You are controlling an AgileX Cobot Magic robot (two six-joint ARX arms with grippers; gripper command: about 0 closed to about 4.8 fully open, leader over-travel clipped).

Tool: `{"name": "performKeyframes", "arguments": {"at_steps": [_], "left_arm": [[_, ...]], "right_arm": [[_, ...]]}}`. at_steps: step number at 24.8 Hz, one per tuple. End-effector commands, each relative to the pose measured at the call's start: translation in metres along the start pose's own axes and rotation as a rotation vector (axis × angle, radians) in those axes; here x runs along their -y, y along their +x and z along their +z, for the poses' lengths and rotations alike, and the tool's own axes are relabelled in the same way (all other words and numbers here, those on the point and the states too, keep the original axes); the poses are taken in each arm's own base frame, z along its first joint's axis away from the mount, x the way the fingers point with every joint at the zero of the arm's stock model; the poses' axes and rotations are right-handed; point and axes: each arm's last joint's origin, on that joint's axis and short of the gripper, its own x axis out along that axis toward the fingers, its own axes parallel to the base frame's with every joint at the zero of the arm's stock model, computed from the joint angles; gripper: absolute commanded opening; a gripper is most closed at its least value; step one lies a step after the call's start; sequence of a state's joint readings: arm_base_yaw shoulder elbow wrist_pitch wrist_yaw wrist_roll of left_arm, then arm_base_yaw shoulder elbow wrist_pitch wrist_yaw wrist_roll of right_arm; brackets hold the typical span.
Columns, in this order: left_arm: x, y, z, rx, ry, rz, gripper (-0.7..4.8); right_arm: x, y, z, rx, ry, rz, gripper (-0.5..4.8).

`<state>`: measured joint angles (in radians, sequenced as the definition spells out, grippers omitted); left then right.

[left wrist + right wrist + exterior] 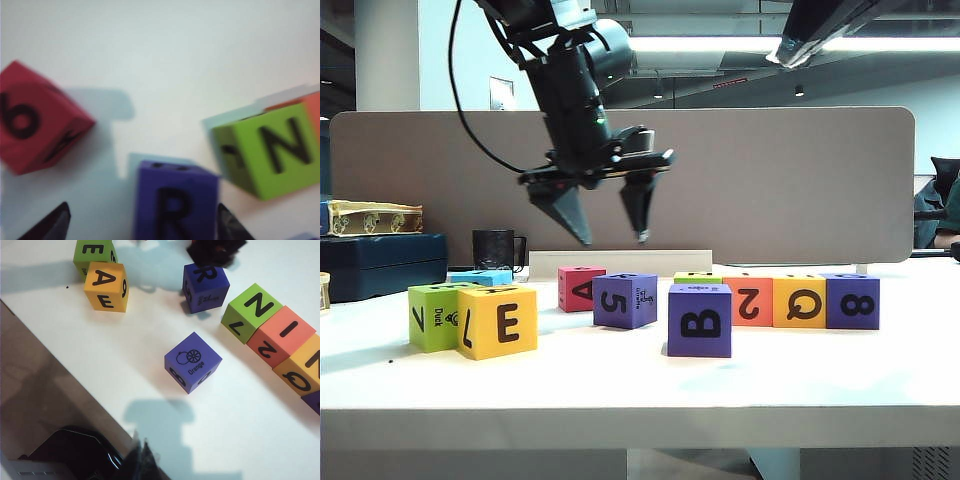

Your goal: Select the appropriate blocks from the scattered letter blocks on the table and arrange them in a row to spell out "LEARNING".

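Note:
Letter blocks lie scattered on the white table (620, 380). My left gripper (612, 238) hangs open well above the purple block (625, 300), whose top face reads R (175, 200); that block shows between the two fingertips (55, 222), untouched. Beside it lie a red block (35, 120) and a green N block (272, 150). At the left stand a green block (435, 315) and a yellow E block (500, 320). A purple B block (700, 320) sits near the front. My right gripper (142, 460) hovers shut and empty near the table's edge, far from the blocks.
A row of red 2 (748, 300), yellow Q (800, 300) and purple 8 (852, 300) blocks stands at the right. A dark blue box (380, 262) and a black mug (495, 248) sit at the back left, before the partition panel (770, 180).

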<state>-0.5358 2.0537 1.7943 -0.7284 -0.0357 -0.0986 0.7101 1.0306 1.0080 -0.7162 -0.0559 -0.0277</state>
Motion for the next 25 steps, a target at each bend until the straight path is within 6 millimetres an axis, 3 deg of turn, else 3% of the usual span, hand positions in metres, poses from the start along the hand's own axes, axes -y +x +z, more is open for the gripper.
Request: {"name": "performKeyframes", "arguments": {"at_steps": [1,2,4,6,7,12,25], "left_arm": [[-0.018,-0.006,-0.005,-0.067,0.025,0.107,2.76],[-0.023,-0.006,-0.008,-0.105,0.015,0.110,2.35],[-0.028,-0.005,-0.010,-0.122,0.008,0.110,2.26],[-0.028,-0.003,-0.009,-0.114,0.039,0.104,1.02],[-0.028,-0.002,-0.009,-0.112,0.048,0.102,0.81],[-0.027,0.008,-0.012,-0.138,0.050,0.081,0.48],[-0.018,0.031,-0.019,-0.188,0.024,-0.108,0.47]], "right_arm": [[0.000,-0.002,0.002,0.014,-0.004,0.002,-0.02],[0.000,-0.002,0.002,0.015,-0.004,0.002,-0.02],[0.000,-0.002,0.002,0.016,-0.004,0.002,-0.02],[0.000,-0.002,0.002,0.017,-0.004,0.002,-0.02],[0.000,-0.002,0.002,0.017,-0.004,0.002,-0.02],[0.000,-0.002,0.002,0.016,-0.004,0.002,-0.02],[0.000,-0.002,0.002,0.016,-0.004,0.002,-0.02]]}}
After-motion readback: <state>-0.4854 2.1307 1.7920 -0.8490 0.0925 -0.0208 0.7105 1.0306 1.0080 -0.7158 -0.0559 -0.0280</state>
